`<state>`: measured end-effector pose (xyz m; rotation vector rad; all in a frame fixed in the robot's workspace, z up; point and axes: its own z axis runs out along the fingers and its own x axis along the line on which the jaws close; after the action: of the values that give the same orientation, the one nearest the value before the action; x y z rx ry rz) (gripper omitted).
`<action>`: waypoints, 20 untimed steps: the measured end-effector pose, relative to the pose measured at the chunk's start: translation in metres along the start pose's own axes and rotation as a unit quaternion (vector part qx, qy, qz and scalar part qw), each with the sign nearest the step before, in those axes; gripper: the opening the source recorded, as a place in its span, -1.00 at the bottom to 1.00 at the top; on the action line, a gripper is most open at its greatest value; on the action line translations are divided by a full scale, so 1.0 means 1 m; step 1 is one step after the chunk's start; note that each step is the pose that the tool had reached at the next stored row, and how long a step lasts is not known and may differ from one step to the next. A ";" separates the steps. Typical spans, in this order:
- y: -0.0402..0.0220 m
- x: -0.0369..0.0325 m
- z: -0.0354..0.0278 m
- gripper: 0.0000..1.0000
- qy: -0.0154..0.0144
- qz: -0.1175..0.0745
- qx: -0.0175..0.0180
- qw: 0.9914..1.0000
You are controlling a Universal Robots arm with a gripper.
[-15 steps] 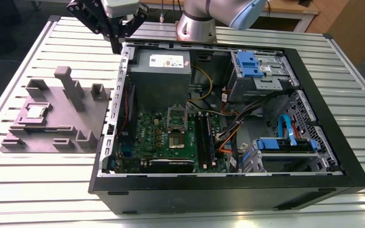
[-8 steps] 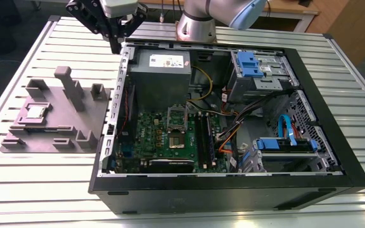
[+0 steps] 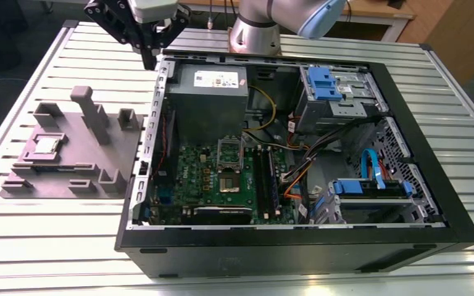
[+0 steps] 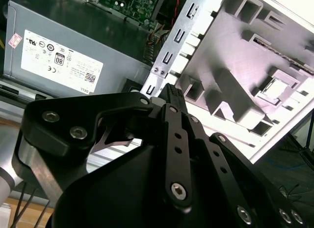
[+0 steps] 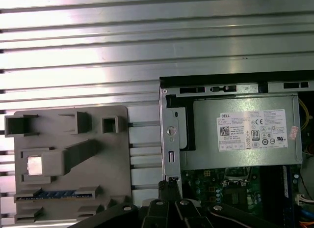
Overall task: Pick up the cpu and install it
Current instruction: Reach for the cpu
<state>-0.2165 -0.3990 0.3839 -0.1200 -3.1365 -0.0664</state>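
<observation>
The cpu [image 3: 46, 145] is a small silvery square lying in a recess of the grey holder block [image 3: 81, 169], on the exterior view's left, beside the open computer case. It also shows as a pale square in the first wrist view [image 5: 35, 165] and in the second wrist view [image 4: 277, 88]. My gripper [image 3: 150, 60] hangs high over the case's back left corner, well away from the cpu, with its black fingers [image 4: 171, 93] pressed together and nothing between them. The open socket [image 3: 229, 161] sits in the middle of the green motherboard [image 3: 195, 185].
A grey power supply [image 3: 208, 92] with a white label fills the case's back left. Blue drive brackets [image 3: 329, 83] and loose cables [image 3: 303, 166] crowd the exterior view's right side of the case. A tall post rises from the holder block. A ribbed metal table [image 3: 56, 246] lies beneath everything.
</observation>
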 end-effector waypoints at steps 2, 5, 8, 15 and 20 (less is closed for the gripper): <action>0.0000 0.0004 0.0001 -0.80 0.000 0.000 0.000 1.000; -0.0001 0.0011 0.0001 -0.80 0.000 0.000 0.000 1.000; -0.0002 0.0027 0.0001 -0.80 0.000 0.000 0.000 1.000; -0.0004 0.0056 0.0001 -0.80 0.000 0.000 0.000 1.000; -0.0005 0.0070 0.0001 -0.80 0.000 0.000 0.000 1.000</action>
<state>-0.2234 -0.3989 0.3837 -0.1199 -3.1364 -0.0665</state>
